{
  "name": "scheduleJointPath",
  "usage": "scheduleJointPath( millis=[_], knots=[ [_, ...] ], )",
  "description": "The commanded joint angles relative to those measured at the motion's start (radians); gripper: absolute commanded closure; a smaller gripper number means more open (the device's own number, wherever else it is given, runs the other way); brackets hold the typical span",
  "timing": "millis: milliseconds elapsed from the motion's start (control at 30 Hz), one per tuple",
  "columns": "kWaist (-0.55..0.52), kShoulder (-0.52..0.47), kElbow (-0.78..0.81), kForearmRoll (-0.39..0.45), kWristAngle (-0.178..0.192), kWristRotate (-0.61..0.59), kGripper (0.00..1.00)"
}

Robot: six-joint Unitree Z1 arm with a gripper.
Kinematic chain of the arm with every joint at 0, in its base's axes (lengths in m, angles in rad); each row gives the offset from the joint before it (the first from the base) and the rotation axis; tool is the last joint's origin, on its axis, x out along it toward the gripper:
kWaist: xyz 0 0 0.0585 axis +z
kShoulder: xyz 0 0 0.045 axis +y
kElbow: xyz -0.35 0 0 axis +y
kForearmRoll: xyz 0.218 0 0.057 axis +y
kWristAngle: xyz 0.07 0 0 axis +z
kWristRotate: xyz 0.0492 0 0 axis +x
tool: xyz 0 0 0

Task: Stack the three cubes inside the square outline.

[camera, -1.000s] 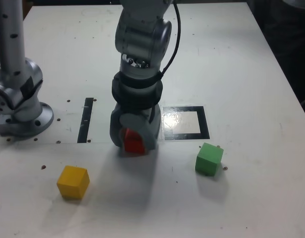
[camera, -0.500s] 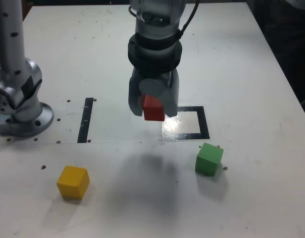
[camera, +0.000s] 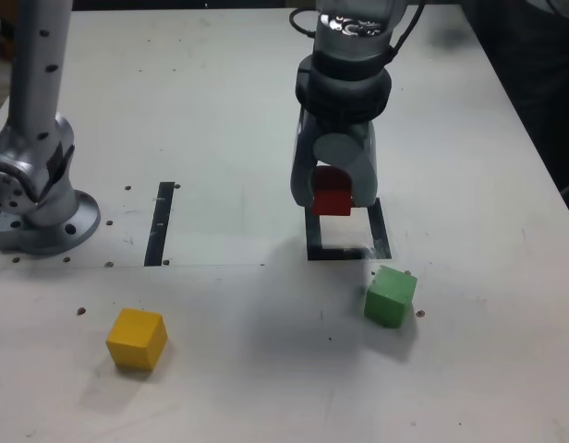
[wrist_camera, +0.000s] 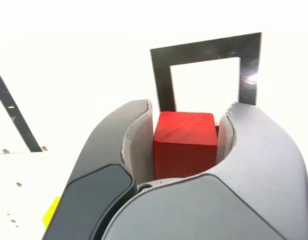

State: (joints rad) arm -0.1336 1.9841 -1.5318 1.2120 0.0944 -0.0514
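My gripper (camera: 334,198) is shut on the red cube (camera: 332,197) and holds it in the air over the square outline (camera: 377,238). In the wrist view the red cube (wrist_camera: 185,145) sits between the two grey fingers (wrist_camera: 119,150), with the square outline (wrist_camera: 161,75) just beyond it. The green cube (camera: 390,295) rests on the table near the outline's front right corner in the exterior view. The yellow cube (camera: 136,339) lies far off toward the exterior view's left front; a sliver of the yellow cube (wrist_camera: 50,212) shows in the wrist view.
A narrow black strip (camera: 161,222) runs along the table at the exterior view's left of the outline. The arm's grey base (camera: 40,198) stands at the far left. The white table's right edge (camera: 534,157) borders dark floor.
The gripper has lifted the red cube off the table and carried it toward the exterior view's right, from beside the outline to above it. The green and yellow cubes have not moved.
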Motion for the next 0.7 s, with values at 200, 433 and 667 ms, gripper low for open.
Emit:
scheduleJointPath(
  millis=[200, 433, 667],
  knots=[
    [0.007, 0.076, -0.054, 0.022, 0.002, 0.010, 0.61],
    [0.015, 0.112, -0.056, 0.011, 0.011, 0.016, 0.57],
    [0.015, 0.146, -0.065, -0.002, 0.005, 0.020, 0.55]
  ],
)
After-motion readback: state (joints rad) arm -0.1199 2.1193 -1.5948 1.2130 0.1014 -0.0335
